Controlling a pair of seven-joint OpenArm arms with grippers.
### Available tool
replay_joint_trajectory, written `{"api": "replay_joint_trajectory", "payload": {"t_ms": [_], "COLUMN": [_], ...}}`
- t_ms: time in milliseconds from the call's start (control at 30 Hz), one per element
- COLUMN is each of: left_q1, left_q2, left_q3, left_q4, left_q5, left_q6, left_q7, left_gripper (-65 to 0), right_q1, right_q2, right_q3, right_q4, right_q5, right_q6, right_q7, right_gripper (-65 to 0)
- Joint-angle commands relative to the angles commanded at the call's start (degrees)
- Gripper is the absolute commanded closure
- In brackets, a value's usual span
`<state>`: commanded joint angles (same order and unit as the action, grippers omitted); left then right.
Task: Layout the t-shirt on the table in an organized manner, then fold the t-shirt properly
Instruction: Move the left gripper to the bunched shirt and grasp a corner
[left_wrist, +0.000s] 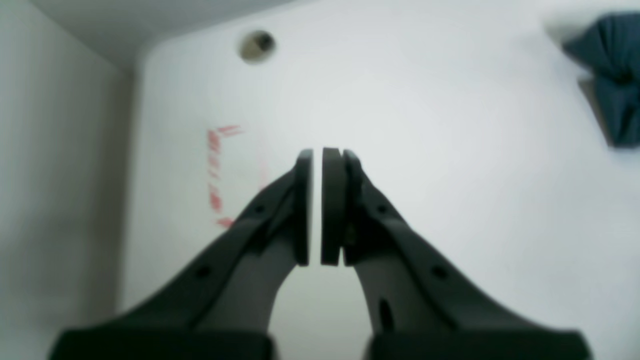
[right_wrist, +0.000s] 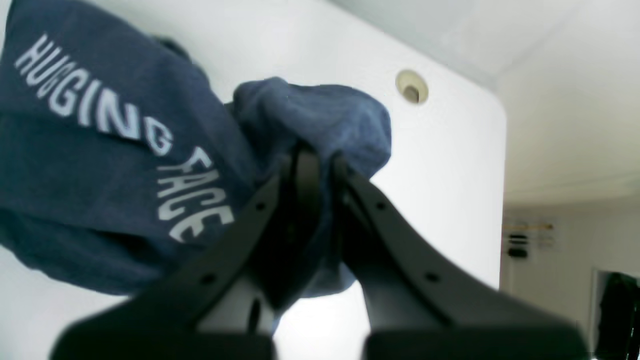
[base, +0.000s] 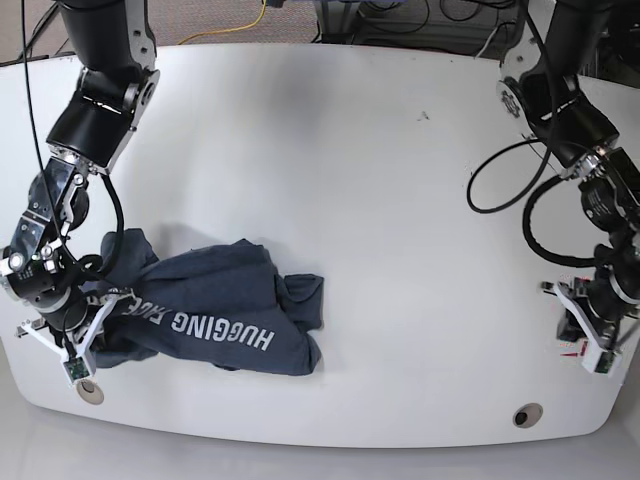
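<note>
The dark slate-blue t-shirt (base: 220, 300) lies crumpled on the near left of the white table (base: 350, 150), its white lettering facing up. My right gripper (base: 103, 300) is at the shirt's left end. In the right wrist view this gripper (right_wrist: 320, 160) is shut on a bunched fold of the t-shirt (right_wrist: 100, 175), lifted a little off the surface. My left gripper (left_wrist: 317, 155) hangs over bare table at the far right, its jaws nearly touching with nothing between them. From there a corner of the t-shirt (left_wrist: 615, 75) shows at the upper right edge.
A red-taped rectangle (left_wrist: 215, 175) lies just beside the left gripper (base: 580, 335). Round grommets (base: 527, 414) (base: 90, 390) sit near the front edge at both corners. Cables (base: 400, 20) run behind the table's far edge. The table's right edge is close to the left arm.
</note>
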<state>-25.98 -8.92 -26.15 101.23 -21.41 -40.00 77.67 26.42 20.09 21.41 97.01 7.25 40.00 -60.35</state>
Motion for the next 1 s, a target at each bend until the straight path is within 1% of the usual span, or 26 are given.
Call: {"api": "replay_joint_trajectory", "payload": {"t_ms": [167,200,267,367,500,567,633,733,767,867,933,1000], "left_q1": [5.4,5.8,7.6,9.3,10.6,10.5,10.1,8.4,7.6,5.9,3.9,1.5], "left_q2": [4.7,5.1,6.8,8.9,10.5,10.7,10.9,12.2,12.9,13.6,13.8,15.2], "left_q3": [1.3,1.7,3.2,5.1,8.6,10.8,12.4,14.7,15.5,17.0,17.8,18.8], "left_q4": [0.0,-0.1,-0.2,-0.2,-1.3,-4.0,-7.0,-12.8,-15.7,-22.7,-27.9,-33.1], "left_q5": [0.0,0.0,0.0,0.1,0.5,0.5,0.5,0.4,0.5,0.5,0.2,0.4], "left_q6": [0.0,0.0,0.0,0.0,0.0,0.0,0.7,3.0,4.2,5.8,6.2,6.4], "left_q7": [-0.1,-0.1,-0.2,-2.1,-6.1,-7.6,-8.4,-12.0,-14.5,-19.1,-21.9,-24.4], "left_gripper": [-15.7,-17.1,-24.4,-31.9,-39.4,-41.3,-42.1,-42.4,-42.4,-42.5,-42.5,-42.5], "right_q1": [-4.6,-4.9,-6.4,-7.6,-9.0,-9.5,-10.0,-10.3,-10.4,-10.8,-11.0,-11.0], "right_q2": [-1.1,-1.3,-1.5,-1.6,-2.2,-2.6,-2.6,-2.7,-2.7,-2.7,-2.8,-3.2], "right_q3": [2.8,2.8,2.8,2.8,2.9,3.5,3.8,3.9,3.9,4.0,4.0,4.0], "right_q4": [1.8,1.8,1.9,1.9,2.4,3.3,4.0,4.6,4.6,4.7,4.7,4.7], "right_q5": [0.0,0.0,0.0,0.0,0.0,0.0,0.0,0.0,0.0,0.0,0.1,0.1], "right_q6": [0.0,0.0,0.0,0.0,0.0,0.0,0.0,0.0,0.0,0.0,0.0,0.0], "right_q7": [0.8,0.8,0.8,1.1,2.4,3.0,3.2,3.2,3.2,3.3,3.3,3.3], "right_gripper": [0.0,0.0,0.0,0.0,0.0,0.0,0.0,0.0,0.0,0.0,0.0,0.0]}}
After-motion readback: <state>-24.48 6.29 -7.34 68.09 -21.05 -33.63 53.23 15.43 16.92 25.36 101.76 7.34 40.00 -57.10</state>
